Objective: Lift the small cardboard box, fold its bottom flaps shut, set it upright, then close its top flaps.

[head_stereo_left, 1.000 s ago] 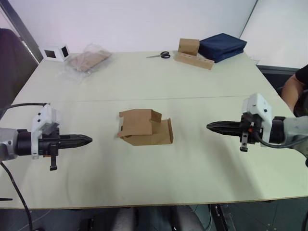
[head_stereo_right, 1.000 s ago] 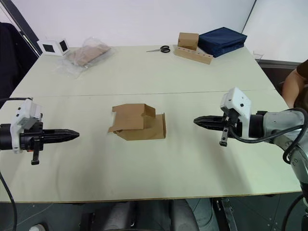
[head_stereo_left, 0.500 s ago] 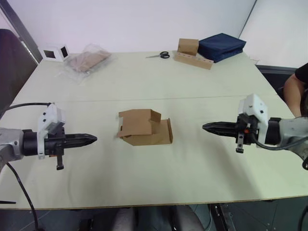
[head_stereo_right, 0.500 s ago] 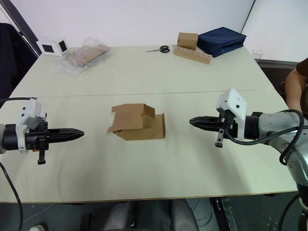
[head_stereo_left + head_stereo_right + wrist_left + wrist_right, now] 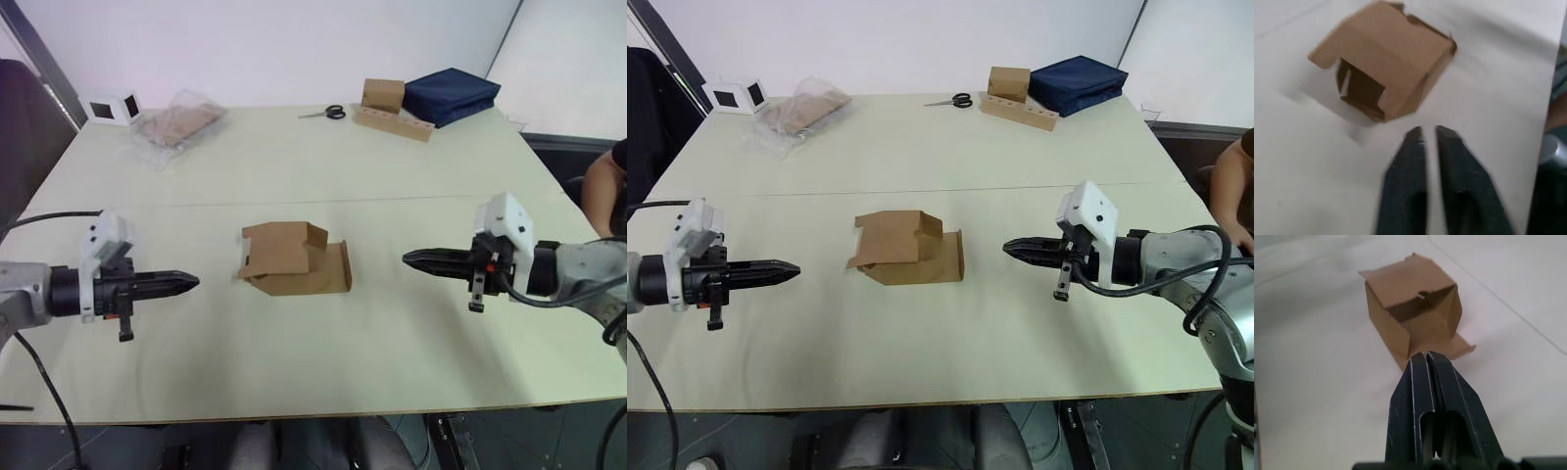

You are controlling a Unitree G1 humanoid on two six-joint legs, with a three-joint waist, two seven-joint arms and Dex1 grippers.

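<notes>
The small cardboard box [image 5: 294, 259] lies on its side in the middle of the table, plain brown, with its flaps loose at both ends. One flap [image 5: 339, 266] lies flat on the table on the right side; another flap [image 5: 1322, 51] sticks out at the left end. Which end holds the bottom flaps and which the top flaps I cannot tell. My left gripper [image 5: 192, 284] hovers left of the box, shut and pointing at it, a clear gap away. From the right, my right gripper [image 5: 409, 259] points at the box's open end [image 5: 1422, 313], shut and empty, also apart from it.
Along the far edge stand a white cube with a dark window [image 5: 113, 108], a plastic bag of cardboard [image 5: 181, 122], scissors [image 5: 328, 113], a tan box on a holed strip [image 5: 392, 108] and a navy case [image 5: 451, 95]. A person's arm [image 5: 605, 186] shows at the right.
Both grippers have closed in on the box: the left one moved right, the right one moved left. The box has not moved.
</notes>
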